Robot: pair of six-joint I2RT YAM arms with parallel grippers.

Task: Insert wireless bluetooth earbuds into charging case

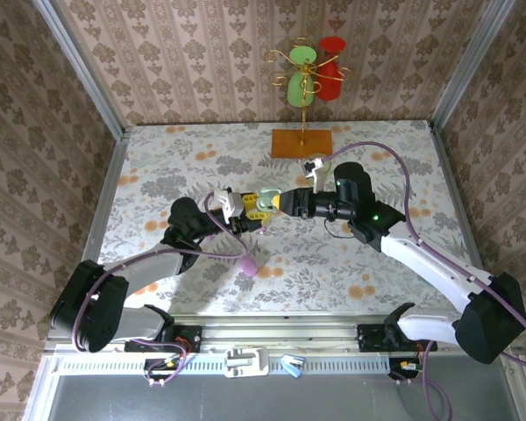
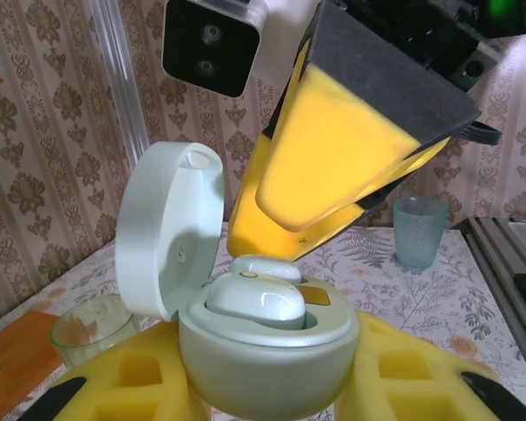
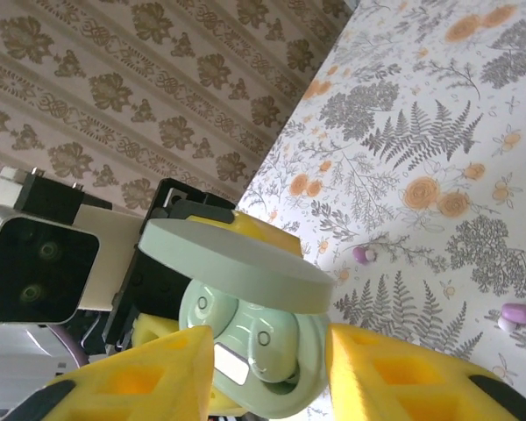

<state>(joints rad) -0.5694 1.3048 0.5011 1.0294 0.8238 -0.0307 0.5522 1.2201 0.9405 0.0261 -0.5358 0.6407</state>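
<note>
floral-patterned table [image 1: 351, 263] under wallpapered walls, with a little stand [image 1: 303, 140] of green and red shapes at 12 o'clock. near the middle, the left gripper [image 2: 267, 390] is pinched on the body of the pale green case [image 2: 267, 360]. it holds the case up off the table, with the lid [image 2: 167, 232] swung open toward 9 o'clock in its own wrist view. i'd judge it is held this way so the wells face the other arm.

two pale earbuds [image 2: 254, 303] sit in those wells, one in front and one just behind it toward 12 o'clock (whether they are fully clicked down i cannot tell). the right gripper [image 3: 267, 373] points in from 3 o'clock in the top view, its yellow fingers spread and empty, just over the case's open mouth. i cannot tell if a fingertip touches the rear earbud. from its wrist camera the earbuds lie between the fingertips, under the lid's edge.

insertion looks about done, and closing the lid seems the likely next step. two small pinkish pieces [image 3: 364, 254] lie on the table, well apart from the case.
</note>
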